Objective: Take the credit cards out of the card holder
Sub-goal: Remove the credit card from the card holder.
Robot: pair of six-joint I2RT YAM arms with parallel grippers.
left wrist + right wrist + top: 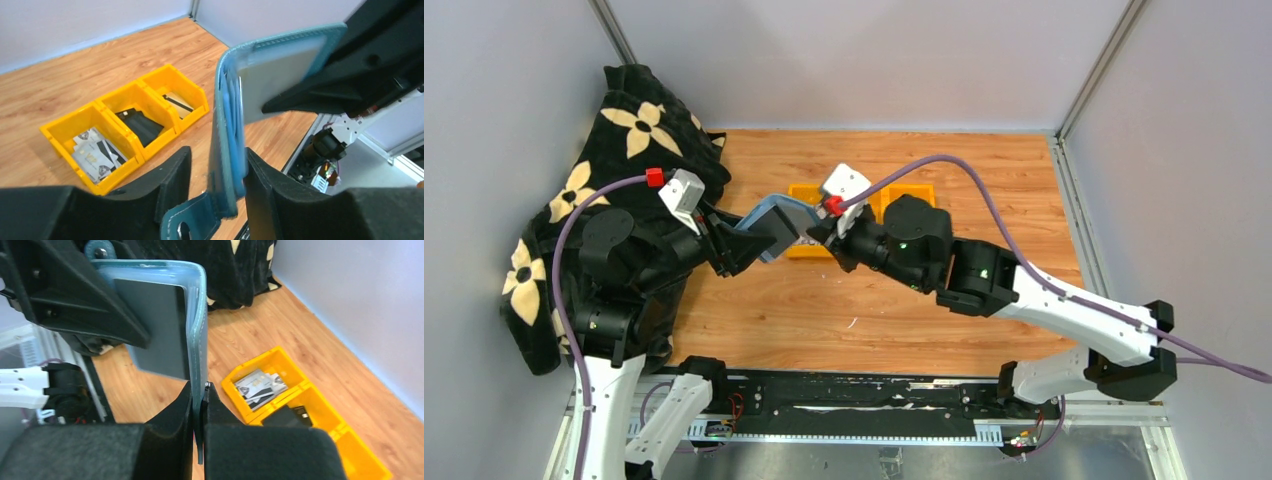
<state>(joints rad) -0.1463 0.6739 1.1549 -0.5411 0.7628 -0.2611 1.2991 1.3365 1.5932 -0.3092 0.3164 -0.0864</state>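
Note:
The teal card holder [776, 222] hangs open in the air between my two grippers, over the wooden floor. My right gripper [199, 386] is shut on one thin leaf of the card holder [197, 325]. A dark grey credit card [155, 330] sits in a pocket of the other part. My left gripper [217, 152] stands round the other, thicker part of the holder [227, 135]. That part touches one finger, and a gap shows at the other finger [170, 175]. A pale card [280, 75] lies in the upper leaf. The strap tab [182, 225] hangs below.
A row of three yellow bins [120, 100] stands on the floor behind the holder, with silvery cards [95, 150] in one and a dark card [140, 125] in the middle one. A black cloth with cream flowers [604, 160] lies at the left wall.

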